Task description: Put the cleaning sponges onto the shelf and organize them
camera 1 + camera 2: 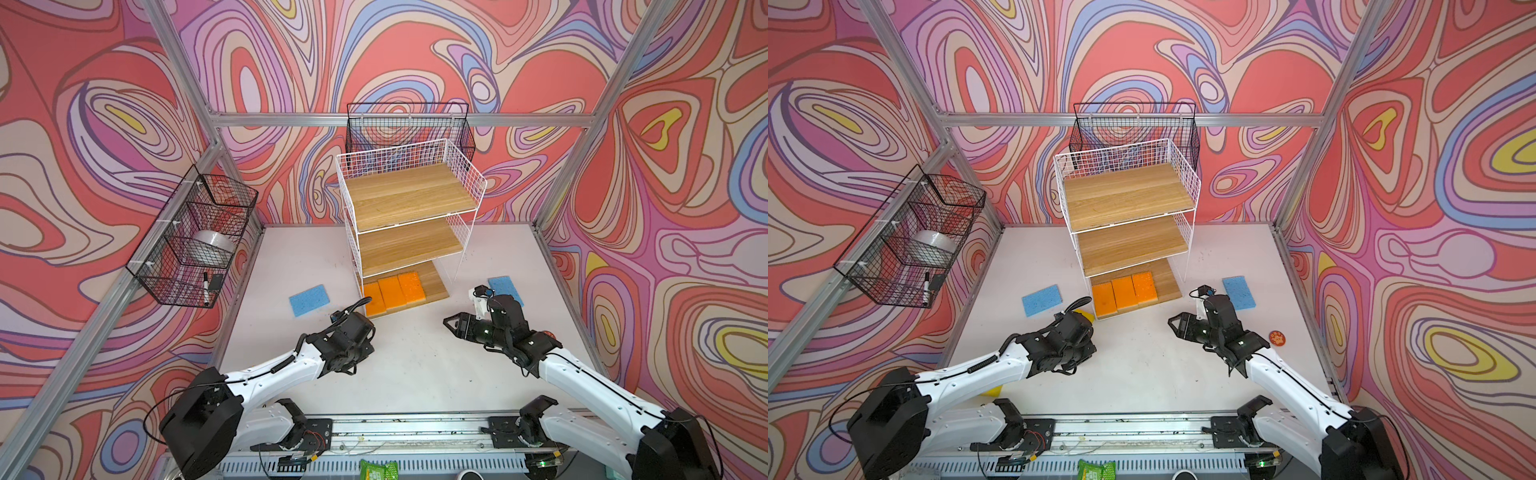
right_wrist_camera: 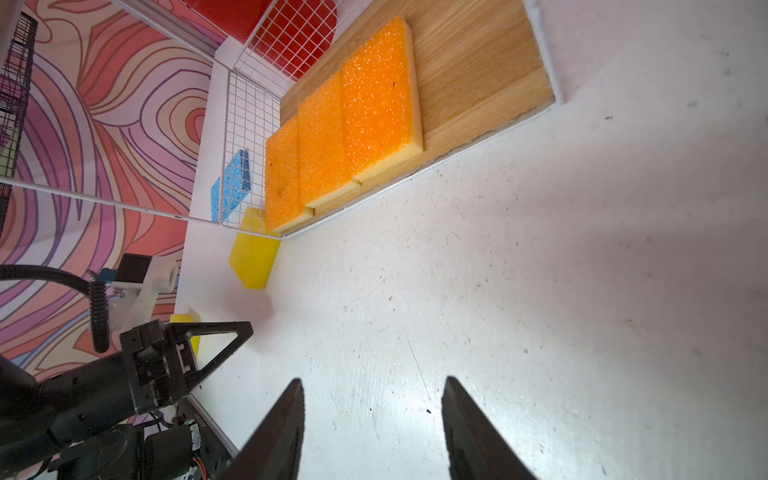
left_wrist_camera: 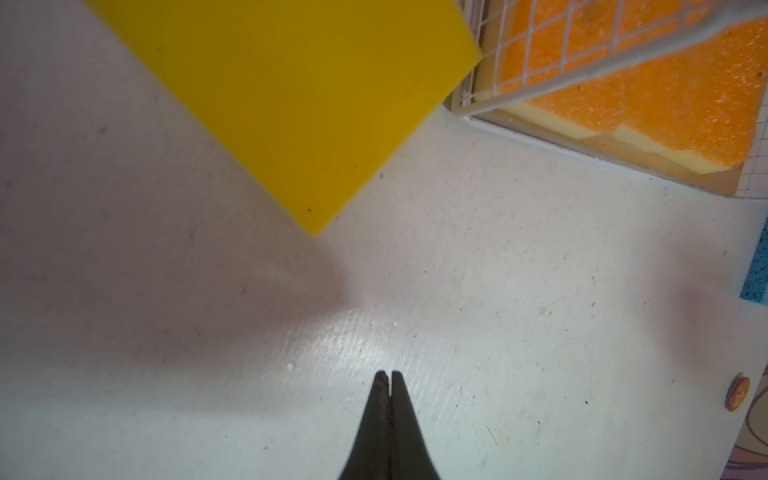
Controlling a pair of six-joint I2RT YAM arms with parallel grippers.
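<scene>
Three orange sponges (image 1: 392,291) lie side by side on the bottom board of the white wire shelf (image 1: 415,245). One yellow sponge (image 3: 291,104) sits on the table beside the shelf's front left corner. My left gripper (image 3: 388,374) hovers just short of it, shut and holding nothing. A second yellow sponge (image 1: 992,390) peeks out under the left arm. A blue sponge (image 1: 309,300) lies left of the shelf, another blue sponge (image 1: 505,289) right of it, behind my right wrist. My right gripper (image 2: 374,384) hangs open over bare table, pointing toward the left arm.
Black wire baskets (image 1: 195,241) on the left wall hold a tape roll and a marker. Another black basket (image 1: 409,124) hangs behind the shelf. A small red-orange disc (image 1: 1277,337) lies by the right arm. A green packet (image 1: 378,469) sits at the front rail.
</scene>
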